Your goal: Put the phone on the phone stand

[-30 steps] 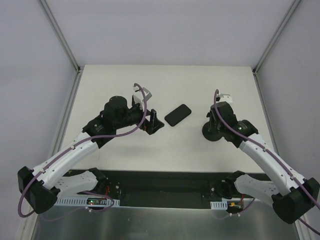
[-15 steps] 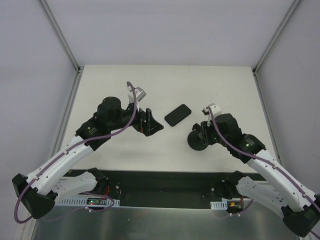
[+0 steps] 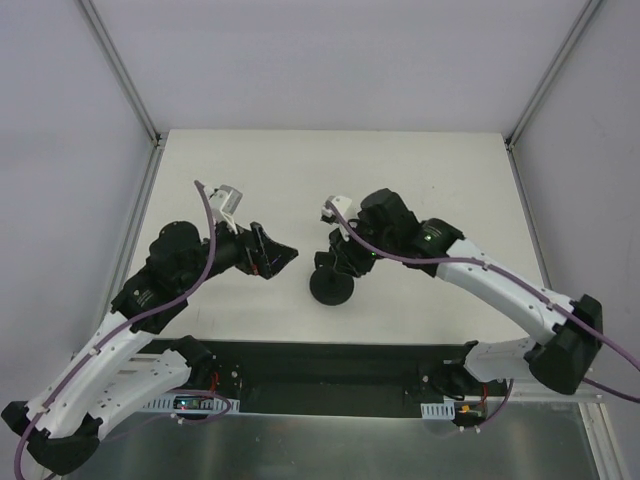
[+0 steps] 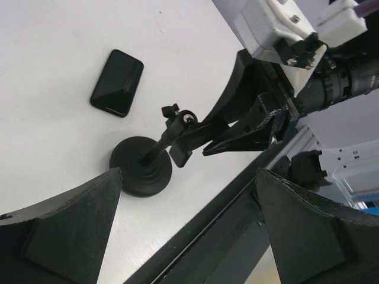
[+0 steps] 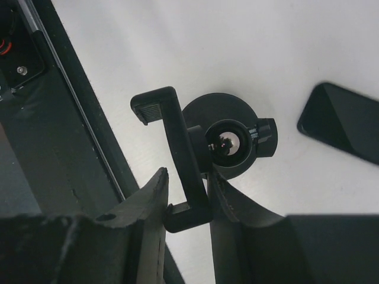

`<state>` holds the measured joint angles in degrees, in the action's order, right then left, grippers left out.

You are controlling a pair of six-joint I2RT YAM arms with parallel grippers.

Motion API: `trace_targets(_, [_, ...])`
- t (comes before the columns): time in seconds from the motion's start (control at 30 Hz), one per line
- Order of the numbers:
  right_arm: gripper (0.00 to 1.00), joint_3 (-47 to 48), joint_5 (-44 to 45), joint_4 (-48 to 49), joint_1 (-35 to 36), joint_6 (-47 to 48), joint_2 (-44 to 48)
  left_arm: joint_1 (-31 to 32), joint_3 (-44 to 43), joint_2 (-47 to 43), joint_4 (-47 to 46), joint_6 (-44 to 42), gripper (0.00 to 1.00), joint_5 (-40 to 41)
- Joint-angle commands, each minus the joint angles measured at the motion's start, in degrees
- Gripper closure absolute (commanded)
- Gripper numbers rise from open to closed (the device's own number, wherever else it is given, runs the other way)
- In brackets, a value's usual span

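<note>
The left end effector (image 3: 278, 260) hovers left of centre with its two fingers (image 4: 65, 234) spread wide and nothing between them. To its right stands one phone stand (image 3: 332, 289), its disc base down on the white surface (image 3: 420, 170) towards the near edge. The right end effector (image 5: 189, 208) is pressed onto the stand's clamp bracket, pinching it at the top of the stem. One phone (image 4: 117, 83) lies flat on the surface, just beyond the stand's base on the far side and apart from it. In the top view the right arm hides it.
</note>
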<state>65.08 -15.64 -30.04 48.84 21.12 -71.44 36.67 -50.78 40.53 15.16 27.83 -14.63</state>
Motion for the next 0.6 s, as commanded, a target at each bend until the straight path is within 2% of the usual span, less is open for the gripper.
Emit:
trace_targets(0.0, [1.00,13.7,-7.6,2.5,0.3,10.1,-9.1,-0.5,2.2,-4.2,1.9,-0.1,0.06,9.0])
trace_targets(0.1, [1.00,17.4,-9.1,-0.4,0.1,14.5,-13.5,-0.5,3.5,-4.9,2.8,0.1,0.05,10.2])
trace_targets(0.3, [0.99,19.0,-10.1,-3.6,0.0,15.5,-18.1,-0.4,5.2,-4.3,2.9,2.4,0.05,10.4])
trace_targets(0.43, [0.78,17.9,-9.9,-3.1,0.1,12.5,-19.2,-0.5,4.6,-3.3,2.5,2.0,0.05,11.3])
trace_targets(0.47, [0.59,17.5,-9.1,-2.7,0.2,11.5,-18.9,-0.4,4.2,-3.2,2.4,1.8,0.04,11.3])
trace_targets(0.5, [0.52,16.8,-8.3,-2.0,0.1,10.4,-18.5,-0.4,4.1,-3.0,2.3,1.3,0.04,11.4])
trace_targets(0.53, [0.40,15.7,-5.8,-0.5,0.2,9.0,-18.0,-0.4,4.1,-3.0,2.2,1.3,0.04,11.5])
trace_targets(0.57, [0.34,15.5,-3.7,0.1,0.2,5.3,-16.7,-0.4,3.9,-3.1,2.0,1.1,0.04,11.5])
